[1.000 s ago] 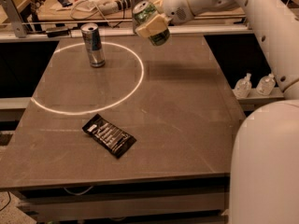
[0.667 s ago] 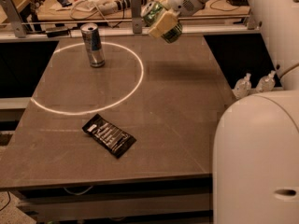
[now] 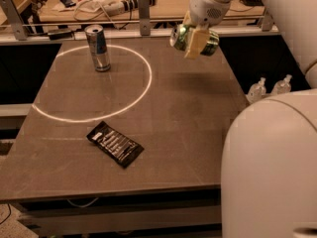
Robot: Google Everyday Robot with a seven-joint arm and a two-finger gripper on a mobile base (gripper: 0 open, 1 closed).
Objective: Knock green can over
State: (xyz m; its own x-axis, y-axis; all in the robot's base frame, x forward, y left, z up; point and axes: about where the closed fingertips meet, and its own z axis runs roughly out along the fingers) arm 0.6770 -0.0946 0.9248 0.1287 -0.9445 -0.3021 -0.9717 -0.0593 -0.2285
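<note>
The green can (image 3: 210,41) is in the air over the far right part of the table (image 3: 188,133), held on its side with its silver top (image 3: 177,36) facing left. My gripper (image 3: 196,39) is shut on the can, with one pale finger (image 3: 197,42) across its front. The white arm (image 3: 213,4) comes down to it from the upper right. The can is clear of the tabletop and casts a faint shadow below.
A taller silver-and-blue can (image 3: 98,47) stands upright at the far left inside a white ring (image 3: 143,90) on the table. A black packet (image 3: 115,144) lies near the front. My white body (image 3: 270,167) fills the lower right. Two small bottles (image 3: 270,87) sit right of the table.
The gripper has carried the green can to the right and slightly down, and the can has tipped further onto its side. The silver-and-blue can and the packet have not moved.
</note>
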